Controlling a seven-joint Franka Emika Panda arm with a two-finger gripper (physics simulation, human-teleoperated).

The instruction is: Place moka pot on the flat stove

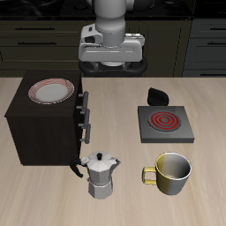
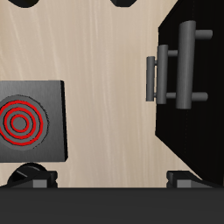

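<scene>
Near the front edge, moka pot [image 1: 101, 174] sits well apart from hand [image 1: 112, 64].

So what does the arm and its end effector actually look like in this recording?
In the exterior view the arm is a rounded, glossy white-grey shell. Below it sits a boxy white end effector housing with dark panels and a black underside. No cables, logos or markings are legible. In the wrist view only dark grey finger parts show at the picture's edge, above a black band.
</scene>
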